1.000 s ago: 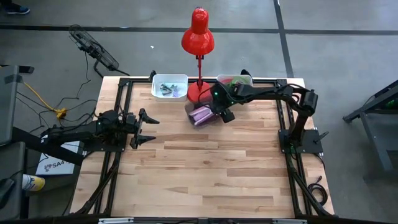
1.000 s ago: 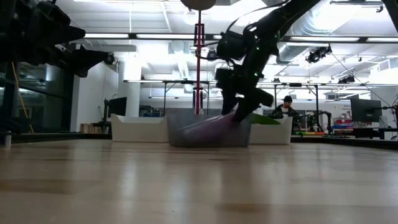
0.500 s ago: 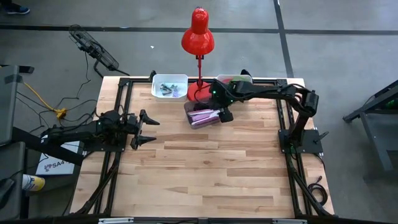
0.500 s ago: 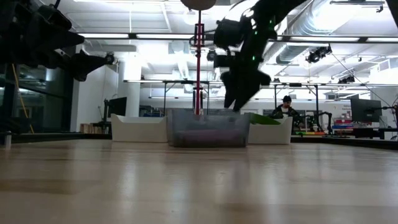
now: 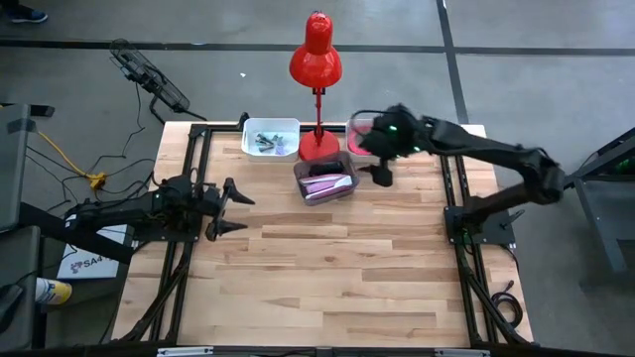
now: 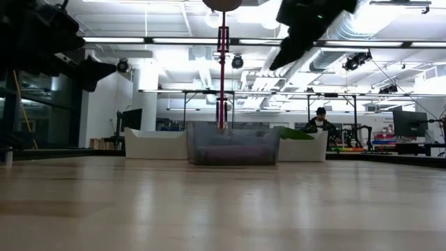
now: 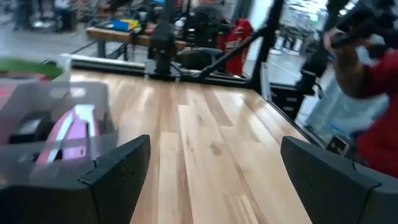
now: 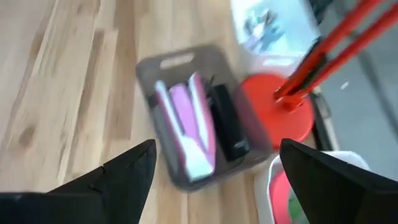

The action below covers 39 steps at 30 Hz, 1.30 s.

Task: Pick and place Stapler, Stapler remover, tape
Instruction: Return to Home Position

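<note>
A clear grey bin (image 5: 325, 181) near the table's far edge holds two pink staplers (image 8: 189, 127) and a black one (image 8: 227, 127), all lying flat. My right gripper (image 5: 376, 164) hangs open high above the table, just right of that bin, with nothing between its fingers. Pink tape (image 8: 282, 186) and green tape (image 6: 296, 132) lie in a white bin (image 5: 369, 131) under the right arm. Another white bin (image 5: 270, 137) holds small stapler removers. My left gripper (image 5: 241, 211) waits open and level at the table's left.
A red desk lamp (image 5: 316, 58) stands between the two white bins, its round base (image 5: 319, 149) just behind the grey bin. The near half of the wooden table (image 5: 327, 288) is bare. A person (image 6: 321, 120) sits far behind in the room.
My right gripper has let go of a pink stapler inside the grey bin, risen well clear of it and drawn back toward the table's right edge, rolling as it went. The stapler, tilted a second ago, now lies flat in the bin.
</note>
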Each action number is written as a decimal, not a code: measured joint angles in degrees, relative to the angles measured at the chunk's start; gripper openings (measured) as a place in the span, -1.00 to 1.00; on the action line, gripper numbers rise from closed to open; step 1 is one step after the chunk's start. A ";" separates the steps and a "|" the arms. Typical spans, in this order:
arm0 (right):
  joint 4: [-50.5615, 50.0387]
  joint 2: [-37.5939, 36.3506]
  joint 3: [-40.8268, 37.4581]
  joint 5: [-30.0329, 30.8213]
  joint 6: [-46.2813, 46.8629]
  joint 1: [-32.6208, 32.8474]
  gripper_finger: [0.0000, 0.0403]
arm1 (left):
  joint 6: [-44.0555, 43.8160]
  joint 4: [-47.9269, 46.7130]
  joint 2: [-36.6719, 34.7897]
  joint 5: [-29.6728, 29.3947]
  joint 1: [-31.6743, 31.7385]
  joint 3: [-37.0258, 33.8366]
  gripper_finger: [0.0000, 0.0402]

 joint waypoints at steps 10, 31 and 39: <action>34.11 -25.92 -33.71 7.46 15.35 2.65 0.65 | -3.43 -0.11 0.00 -7.30 0.02 0.13 0.77; 53.94 -47.15 -60.80 22.20 28.42 11.94 0.65 | -1.82 0.04 -0.04 -14.12 0.04 0.29 0.77; 55.13 -47.00 -60.87 28.40 27.99 16.17 0.65 | -1.64 0.30 -0.04 -14.24 0.04 1.32 0.77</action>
